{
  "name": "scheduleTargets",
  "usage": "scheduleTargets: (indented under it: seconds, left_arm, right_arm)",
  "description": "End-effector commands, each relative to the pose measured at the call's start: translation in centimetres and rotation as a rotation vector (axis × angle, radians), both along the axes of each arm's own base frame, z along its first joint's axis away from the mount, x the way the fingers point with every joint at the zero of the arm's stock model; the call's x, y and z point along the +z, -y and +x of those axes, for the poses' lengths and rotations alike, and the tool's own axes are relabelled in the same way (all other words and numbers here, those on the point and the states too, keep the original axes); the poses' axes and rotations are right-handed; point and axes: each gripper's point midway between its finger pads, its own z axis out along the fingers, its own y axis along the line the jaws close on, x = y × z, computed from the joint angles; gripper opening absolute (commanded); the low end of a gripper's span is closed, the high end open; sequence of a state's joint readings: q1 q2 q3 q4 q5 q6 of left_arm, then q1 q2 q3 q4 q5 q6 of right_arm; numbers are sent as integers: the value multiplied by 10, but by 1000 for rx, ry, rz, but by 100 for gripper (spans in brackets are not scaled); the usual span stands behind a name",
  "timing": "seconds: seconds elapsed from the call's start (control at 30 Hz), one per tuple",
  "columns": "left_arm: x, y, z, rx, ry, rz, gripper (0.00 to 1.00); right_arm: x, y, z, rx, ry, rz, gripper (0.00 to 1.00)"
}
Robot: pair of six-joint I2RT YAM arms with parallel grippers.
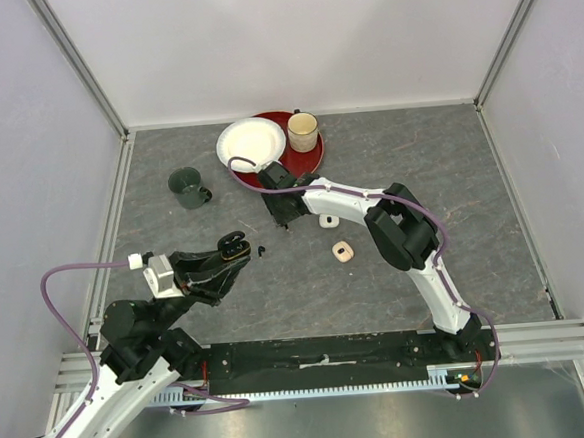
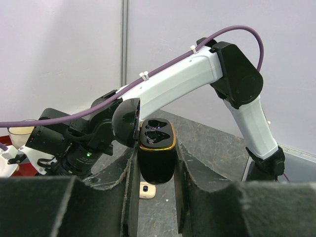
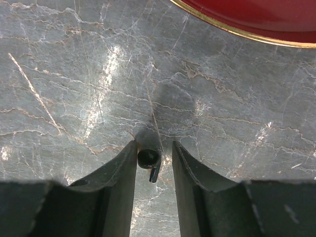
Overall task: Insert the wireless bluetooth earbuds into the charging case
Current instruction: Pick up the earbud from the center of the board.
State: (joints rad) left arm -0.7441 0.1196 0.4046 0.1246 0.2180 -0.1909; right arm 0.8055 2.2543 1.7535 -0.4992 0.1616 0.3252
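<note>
left gripper (image 2: 155, 148): I've got it pinching the open black charging case (image 2: 156, 160), upright between its fingers
right gripper (image 3: 154, 148): fingers slightly spread, black earbud (image 3: 148, 158) between them, against one, clear of the other

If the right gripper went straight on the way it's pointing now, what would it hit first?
The right gripper points down at the grey tabletop; it would probably meet the black earbud lying between its fingers first, then the table itself.
</note>
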Motion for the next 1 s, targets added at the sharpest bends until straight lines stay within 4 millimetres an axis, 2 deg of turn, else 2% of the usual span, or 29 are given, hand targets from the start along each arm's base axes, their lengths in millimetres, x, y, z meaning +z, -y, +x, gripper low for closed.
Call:
scheduleTargets:
  seconds: [0.0,0.47,0.77,0.87,0.97]
  left_arm:
    - [16,-5,-1,23,55,-4,2]
    - [15,-1,2,16,38,-4,2]
    - [12,-1,2,18,31,-8,2]
    - [13,-3,2,23,29,-11,2]
    - [14,-4,0,23,31,-18,2]
  right_arm:
    - [-5,4,-5,5,-8,-39,41]
    - [-14,6,-21,-12,-32,-65,40]
    - [-16,14,-26,-23,-44,-99,35]
    - [-16,20,-29,-30,-45,-110,27]
    - [-18,23,-36,-30,-63,-103,25]
